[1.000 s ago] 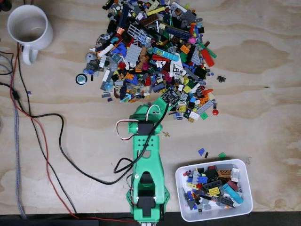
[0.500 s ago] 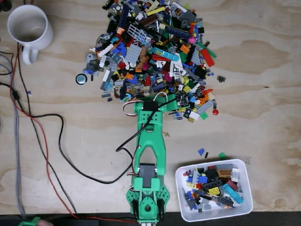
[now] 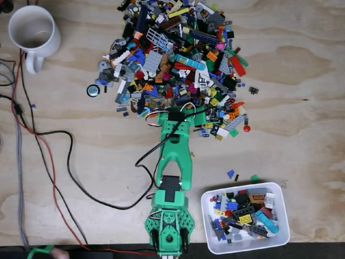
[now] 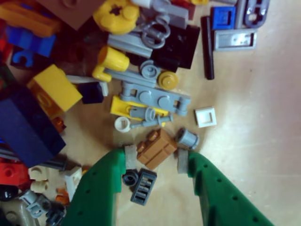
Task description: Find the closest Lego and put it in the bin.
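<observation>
Plywood surface (image 3: 302, 108): one, seen from above in the fixed view.

Pile (image 3: 172, 59) of mixed coloured pieces: one, in the upper middle of the surface. This is the reference for all positions below.

Green arm (image 3: 175, 156): one. It reaches from the bottom edge of the fixed view up to the near edge of the pile.

White mug (image 3: 32, 29): one, well left of the pile, with its handle on the near side.

Bin (image 3: 205, 221): one white rectangular tub with rounded corners. It stands well below the pile and to the right, and is partly filled with assorted pieces.

Cables (image 3: 54, 162): black and red, lying below and left of the pile.

Gripper (image 4: 156, 160): at the near fringe of the pile. The two green fingers (image 4: 101, 188) are spread roughly one small brick apart. One brown brick (image 4: 156, 148) lies between the pads on the surface. Nothing is lifted. Whether the pads touch the brick cannot be told.

Wrist camera: a small flat dark square circuit board. It is fixed to the arm's green mount, above the near edge of the pile, just right of the arm's tip. It is too small for further detail.

Just past the fingers, towards the pile:
- one white square tile (image 4: 205, 117)
- one grey round stud (image 4: 188, 138)
</observation>
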Tool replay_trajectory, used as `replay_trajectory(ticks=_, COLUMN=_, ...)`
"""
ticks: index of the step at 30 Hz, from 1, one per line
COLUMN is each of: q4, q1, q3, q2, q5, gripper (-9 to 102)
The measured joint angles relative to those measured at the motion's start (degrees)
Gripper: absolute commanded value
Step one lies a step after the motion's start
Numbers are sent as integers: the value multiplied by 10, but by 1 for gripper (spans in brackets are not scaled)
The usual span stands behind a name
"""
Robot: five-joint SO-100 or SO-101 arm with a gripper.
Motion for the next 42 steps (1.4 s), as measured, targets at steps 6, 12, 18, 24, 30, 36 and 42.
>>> replay_trajectory(ticks=6, q4=-8, q1=5, q3=-5, q2=-7, q5=0, gripper=7)
replay_trajectory(ticks=12, q4=-9, q1=6, q3=-6, q2=-7, q5=-14, gripper=3)
replay_trajectory(ticks=18, q4=13, q1=6, q3=-25, q2=-12, q5=-34, gripper=2)
replay_trajectory(ticks=24, q4=142, q1=12, q3=-117, q2=-8, q5=-83, gripper=3)
replay_trajectory(ticks=30, q4=283, q1=101, q3=-163, q2=107, q5=-174, gripper=4)
replay_trajectory(ticks=36, q4=322, q1=316, q3=-138, q2=224, q5=-302, gripper=4)
replay_trajectory(ticks=42, q4=290, q1=516, q3=-70, q2=288, q5=-429, gripper=4)
